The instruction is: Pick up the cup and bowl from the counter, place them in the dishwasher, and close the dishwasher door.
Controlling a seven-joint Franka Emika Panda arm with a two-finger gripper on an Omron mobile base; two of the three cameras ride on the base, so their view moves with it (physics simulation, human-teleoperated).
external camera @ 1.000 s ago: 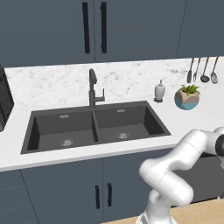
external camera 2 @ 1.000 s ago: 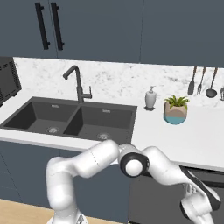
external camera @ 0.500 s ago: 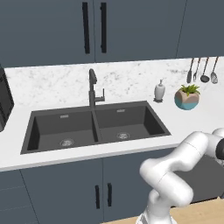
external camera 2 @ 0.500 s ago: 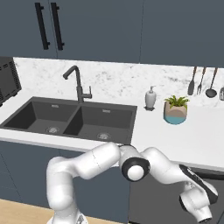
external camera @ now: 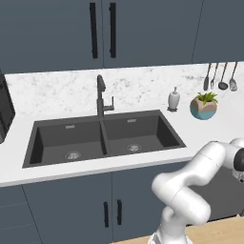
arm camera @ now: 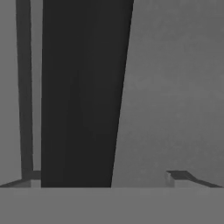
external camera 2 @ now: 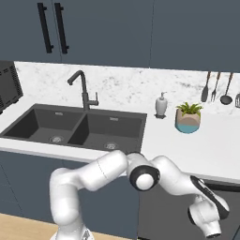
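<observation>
The cup and the bowl are out of view. On the counter (external camera 2: 215, 154) I see neither of them. The dishwasher door (external camera 2: 164, 211) is a dark slate-grey panel under the counter at the right, standing about upright, also visible as the dishwasher door (external camera: 221, 195). My arm reaches down low in front of it. In the hand view my gripper (arm camera: 98, 179) is open, its fingertips (arm camera: 179, 176) wide apart with nothing between them. Flat grey surfaces and a broad dark upright band lie close ahead; which part of the dishwasher they are I cannot tell.
A dark double sink (external camera 2: 75, 129) with a black faucet (external camera 2: 83, 89) is set in the counter. A soap dispenser (external camera 2: 161, 105), a teal-and-beige plant pot (external camera 2: 188, 119) and hanging utensils (external camera 2: 216, 86) stand at the back right. Handled cabinet doors (external camera: 112, 212) lie left of the dishwasher.
The arm has shifted only slightly in front of the dishwasher. The gripper stays open, and nothing on the counter has moved.
</observation>
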